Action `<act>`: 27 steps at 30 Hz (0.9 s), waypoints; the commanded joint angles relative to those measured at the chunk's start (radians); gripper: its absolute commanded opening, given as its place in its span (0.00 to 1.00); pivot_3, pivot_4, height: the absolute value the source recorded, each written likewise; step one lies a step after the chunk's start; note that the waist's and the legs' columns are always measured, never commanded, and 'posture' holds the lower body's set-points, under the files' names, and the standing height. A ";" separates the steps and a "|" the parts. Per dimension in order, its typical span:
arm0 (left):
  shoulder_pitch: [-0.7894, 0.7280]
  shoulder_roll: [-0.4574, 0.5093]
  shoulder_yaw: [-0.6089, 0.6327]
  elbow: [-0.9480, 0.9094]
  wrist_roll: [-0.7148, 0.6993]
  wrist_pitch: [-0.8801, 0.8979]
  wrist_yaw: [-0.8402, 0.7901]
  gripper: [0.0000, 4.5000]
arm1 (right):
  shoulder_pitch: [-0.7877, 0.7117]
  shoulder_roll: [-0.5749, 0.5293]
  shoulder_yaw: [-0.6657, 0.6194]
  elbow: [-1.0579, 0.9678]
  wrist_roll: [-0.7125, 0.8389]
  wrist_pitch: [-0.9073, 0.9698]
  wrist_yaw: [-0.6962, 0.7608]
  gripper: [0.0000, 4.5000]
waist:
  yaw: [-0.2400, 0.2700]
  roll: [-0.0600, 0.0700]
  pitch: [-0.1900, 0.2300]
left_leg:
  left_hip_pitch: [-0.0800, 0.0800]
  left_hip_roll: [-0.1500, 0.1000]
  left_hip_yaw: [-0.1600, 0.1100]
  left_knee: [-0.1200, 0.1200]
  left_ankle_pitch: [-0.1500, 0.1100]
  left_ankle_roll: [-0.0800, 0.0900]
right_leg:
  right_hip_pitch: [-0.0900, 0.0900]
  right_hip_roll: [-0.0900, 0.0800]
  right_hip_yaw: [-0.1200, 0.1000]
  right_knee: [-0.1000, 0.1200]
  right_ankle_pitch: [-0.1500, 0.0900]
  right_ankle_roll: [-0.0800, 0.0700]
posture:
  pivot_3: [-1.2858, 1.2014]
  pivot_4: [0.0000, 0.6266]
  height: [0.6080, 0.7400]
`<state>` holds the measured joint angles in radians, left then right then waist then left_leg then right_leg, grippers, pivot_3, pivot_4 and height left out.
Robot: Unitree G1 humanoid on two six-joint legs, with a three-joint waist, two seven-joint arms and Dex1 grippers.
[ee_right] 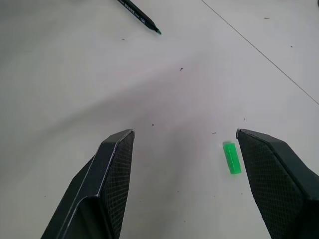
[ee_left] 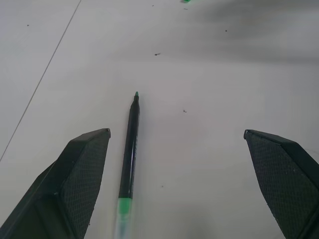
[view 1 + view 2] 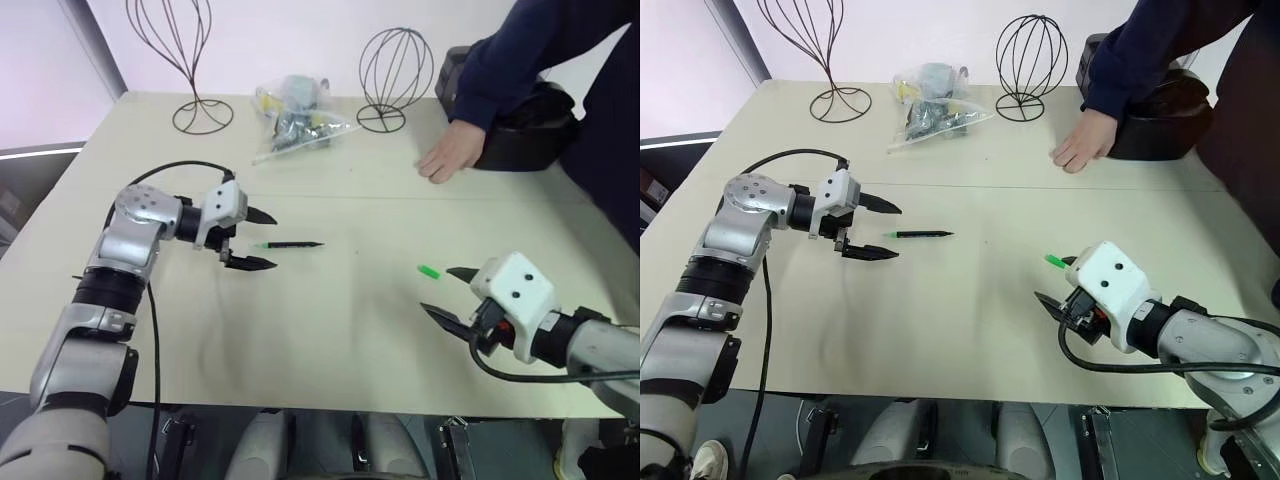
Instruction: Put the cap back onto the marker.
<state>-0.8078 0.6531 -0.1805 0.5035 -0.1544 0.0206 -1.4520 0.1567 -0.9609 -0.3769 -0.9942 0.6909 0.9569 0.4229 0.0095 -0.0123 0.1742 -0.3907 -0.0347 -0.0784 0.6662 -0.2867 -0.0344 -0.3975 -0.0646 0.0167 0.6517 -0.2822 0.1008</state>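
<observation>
marker (image 3: 290,245) lying flat on the pale table (image 3: 330,330), uncapped, fine tip toward the robot's right, green end toward the left gripper (image 3: 256,240), whose fingers stand wide apart above the table near that green end, nothing between them. in the left wrist view, marker (image 2: 129,149) running lengthwise close beside one finger, not centred in the gap. cap (image 3: 428,271) well apart from the marker, resting on the table just beside the right gripper (image 3: 447,292), also spread open and empty; in the right wrist view, cap (image 1: 232,158) sitting close inside one finger. judged by looks: marker light, stiff, round and smooth, so likely to roll or skid when nudged; best taken across the black barrel near the middle, leaving the tip end free for the cap. cap very light, hard, slick and tiny, likely to pop out of a loose pinch or tip over; best pinched across its sides with the open mouth left clear. table matt, flat, faintly speckled, one thin seam line across it. farther back, two wire stands (image 3: 185,60) (image 3: 395,75), a clear bag of small parts (image 3: 295,120), a dark box (image 3: 525,135), and a person's hand (image 3: 450,155) resting on the table in a dark blue sleeve. pale wall behind.
</observation>
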 commanded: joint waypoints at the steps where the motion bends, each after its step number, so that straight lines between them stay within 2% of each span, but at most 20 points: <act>1: -0.003 0.004 0.018 -0.034 -0.007 0.006 0.009 1.00 | -0.009 0.001 -0.023 -0.005 -0.005 0.002 0.005 0.74 | 0.000 0.000 0.000 | 0.000 0.000 0.000 0.000 0.000 0.000 | 0.000 0.000 0.000 0.000 0.000 0.000 | 0.52 0.24 1.00; 16: 0.010 -0.001 0.011 -0.066 -0.009 0.035 0.016 1.00 | -0.012 0.007 -0.025 -0.009 -0.009 0.017 0.010 0.74 | 0.000 0.000 0.000 | 0.000 0.000 0.000 0.000 0.000 0.000 | 0.000 0.000 0.000 0.000 0.000 0.000 | 0.52 0.24 1.00; 27: -0.043 -0.041 0.000 0.036 0.034 -0.049 0.031 1.00 | -0.026 0.024 0.005 -0.008 -0.040 0.011 -0.015 0.74 | 0.000 0.000 0.000 | 0.000 0.000 0.000 0.000 0.000 0.000 | 0.000 0.000 0.000 0.000 0.000 0.000 | 0.52 0.24 1.00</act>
<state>-0.8136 0.6133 -0.1837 0.5341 -0.1271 0.0015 -1.4296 0.1432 -0.9477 -0.3643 -0.9940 0.6686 0.9767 0.4202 0.0097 -0.0123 0.1742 -0.3907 -0.0348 -0.0783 0.6662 -0.2867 -0.0343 -0.3975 -0.0645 0.0165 0.6518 -0.2821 0.1008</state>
